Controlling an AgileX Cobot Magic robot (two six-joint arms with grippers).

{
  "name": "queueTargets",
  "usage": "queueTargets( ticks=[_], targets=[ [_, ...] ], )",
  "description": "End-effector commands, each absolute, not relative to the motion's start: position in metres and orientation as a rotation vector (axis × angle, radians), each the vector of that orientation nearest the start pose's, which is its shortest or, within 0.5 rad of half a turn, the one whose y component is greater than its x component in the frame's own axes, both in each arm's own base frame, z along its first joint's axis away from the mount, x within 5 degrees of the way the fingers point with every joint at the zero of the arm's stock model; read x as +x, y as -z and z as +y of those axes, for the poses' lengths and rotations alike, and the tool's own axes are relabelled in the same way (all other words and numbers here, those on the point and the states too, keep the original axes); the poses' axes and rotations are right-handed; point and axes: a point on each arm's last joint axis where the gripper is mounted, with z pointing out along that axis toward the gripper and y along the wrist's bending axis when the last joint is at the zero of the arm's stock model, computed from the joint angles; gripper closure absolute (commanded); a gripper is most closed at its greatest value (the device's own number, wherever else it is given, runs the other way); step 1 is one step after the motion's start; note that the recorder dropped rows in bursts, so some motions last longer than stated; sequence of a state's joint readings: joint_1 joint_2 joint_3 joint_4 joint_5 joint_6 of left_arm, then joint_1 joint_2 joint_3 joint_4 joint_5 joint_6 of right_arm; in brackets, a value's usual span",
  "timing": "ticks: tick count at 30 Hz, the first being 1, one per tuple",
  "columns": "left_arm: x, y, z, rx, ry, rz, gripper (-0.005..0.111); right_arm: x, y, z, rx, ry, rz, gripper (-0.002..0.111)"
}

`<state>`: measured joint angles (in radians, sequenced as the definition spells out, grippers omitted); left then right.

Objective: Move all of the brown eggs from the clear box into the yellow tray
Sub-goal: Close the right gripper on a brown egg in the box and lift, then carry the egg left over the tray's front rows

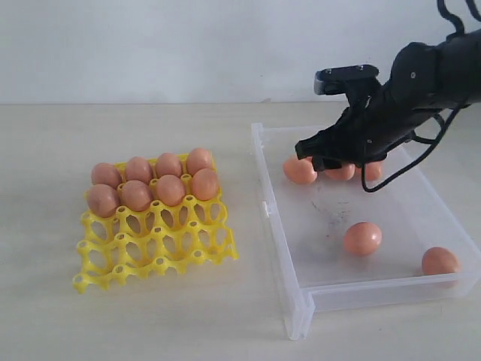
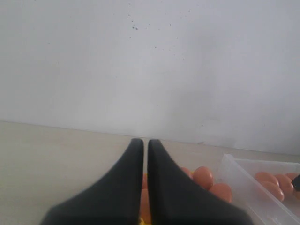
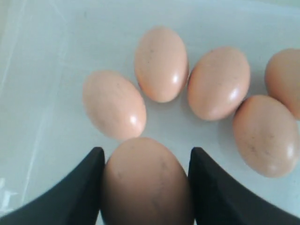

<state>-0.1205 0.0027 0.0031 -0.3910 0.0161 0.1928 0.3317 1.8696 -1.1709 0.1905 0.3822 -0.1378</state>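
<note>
In the right wrist view my right gripper is shut on a brown egg, with a black finger pressed to each side of it. Several more brown eggs lie on the floor of the clear box beyond it. In the exterior view this gripper hangs over the far end of the clear box, above a cluster of eggs. The yellow tray holds several eggs in its two back rows. My left gripper is shut and empty.
Two more eggs lie apart near the box's front: one mid-floor, one in the right corner. The tray's two front rows of cups stand bare. Tray and box rest on a pale table before a white wall.
</note>
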Motion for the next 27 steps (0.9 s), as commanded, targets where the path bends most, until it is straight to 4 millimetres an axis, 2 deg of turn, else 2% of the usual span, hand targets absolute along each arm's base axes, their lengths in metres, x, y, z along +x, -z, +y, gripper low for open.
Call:
queueTargets(
  ticks=[1, 6, 9, 17, 23, 27],
  targets=[
    [0.056, -0.213, -0.007, -0.066, 0.276, 1.488, 0.103, 0.353, -0.196, 0.128, -0.358, -0.249, 2.390, 0.109],
    [0.056, -0.213, -0.007, -0.066, 0.276, 1.488, 0.103, 0.340, -0.201, 0.129, -0.316, -0.246, 2.256, 0.109],
    [0.056, -0.213, -0.007, -0.066, 0.276, 1.488, 0.103, 0.335, -0.204, 0.138, -0.327, -0.252, 2.174, 0.109],
    [0.056, -0.213, -0.007, -0.066, 0.276, 1.488, 0.103, 0.325, -0.224, 0.181, -0.321, -0.366, 1.899, 0.109],
    [0.056, -0.213, -0.007, -0.066, 0.276, 1.488, 0.103, 0.310, -0.244, 0.215, -0.482, -0.546, 1.631, 0.109],
    [0.056, -0.213, -0.007, -0.066, 0.276, 1.488, 0.103, 0.300, -0.255, 0.227, -0.586, -0.705, 1.476, 0.109]
  ],
)
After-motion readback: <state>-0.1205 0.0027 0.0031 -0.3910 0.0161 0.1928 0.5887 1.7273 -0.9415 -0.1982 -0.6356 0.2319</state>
